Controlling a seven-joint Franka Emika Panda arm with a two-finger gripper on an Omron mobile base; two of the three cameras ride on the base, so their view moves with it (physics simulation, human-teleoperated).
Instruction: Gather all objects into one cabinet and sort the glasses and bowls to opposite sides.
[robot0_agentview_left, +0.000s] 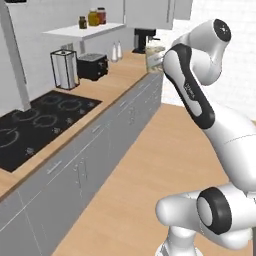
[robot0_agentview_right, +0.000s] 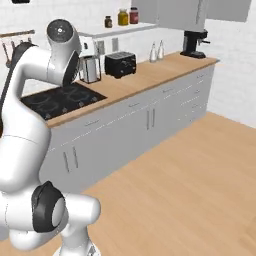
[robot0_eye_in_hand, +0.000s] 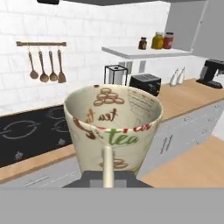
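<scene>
- I grip the beige tea mug (robot0_eye_in_hand: 113, 127) in my gripper (robot0_eye_in_hand: 106, 177), apparently clenched on its handle, raised above the floor.
- Beyond: hob (robot0_eye_in_hand: 30, 131), toaster (robot0_eye_in_hand: 145, 83), spice jars (robot0_eye_in_hand: 158, 40).
- Step: carrying; next I must reach the wall cabinet (robot0_agentview_right: 182, 12).

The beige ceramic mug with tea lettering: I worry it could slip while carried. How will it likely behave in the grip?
The beige ceramic mug looks rigid and glazed, so probably slick against the fingers. It sits upright and looks empty, so likely light. Its handle faces the camera; the grip itself is hidden, so a twist is possible.
</scene>
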